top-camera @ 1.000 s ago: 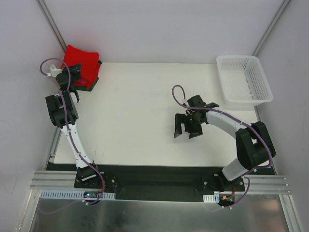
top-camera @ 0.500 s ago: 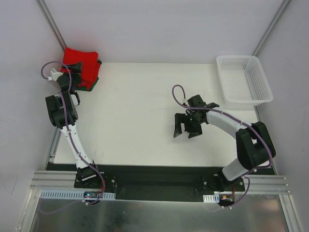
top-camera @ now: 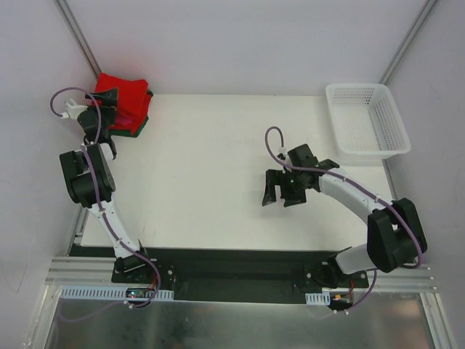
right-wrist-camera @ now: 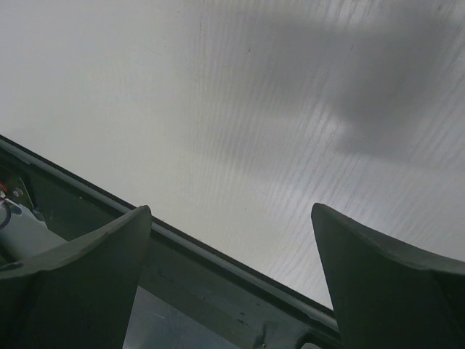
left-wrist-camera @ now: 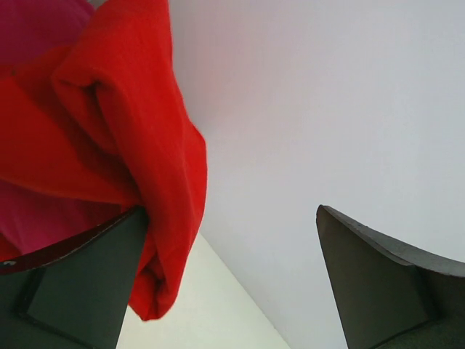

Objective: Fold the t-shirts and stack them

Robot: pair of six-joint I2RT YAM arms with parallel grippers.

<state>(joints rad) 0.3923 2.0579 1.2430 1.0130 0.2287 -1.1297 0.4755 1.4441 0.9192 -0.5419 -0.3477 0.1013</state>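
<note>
The t-shirts lie in a folded stack at the table's back left corner. A bright red one (top-camera: 122,91) is on top, and a dark green one (top-camera: 135,131) shows at the bottom edge. In the left wrist view the red shirt (left-wrist-camera: 109,109) bulges over hot pink cloth (left-wrist-camera: 29,29). My left gripper (top-camera: 107,103) (left-wrist-camera: 231,212) stands open at the stack's left side. A red fold hangs against its left finger (left-wrist-camera: 80,283), with nothing between the fingers. My right gripper (top-camera: 280,192) (right-wrist-camera: 231,212) hangs open over bare table at mid right, holding nothing.
A white lattice basket (top-camera: 356,86) stands at the back right corner. The white table (top-camera: 196,182) runs between the arms. Enclosure walls stand close behind the stack. The table's front edge and dark rail (right-wrist-camera: 218,269) show under my right gripper.
My left gripper has opened and let go of the red shirt, which now rests on the stack. The left arm shifted a little left. The right arm's elbow moved slightly.
</note>
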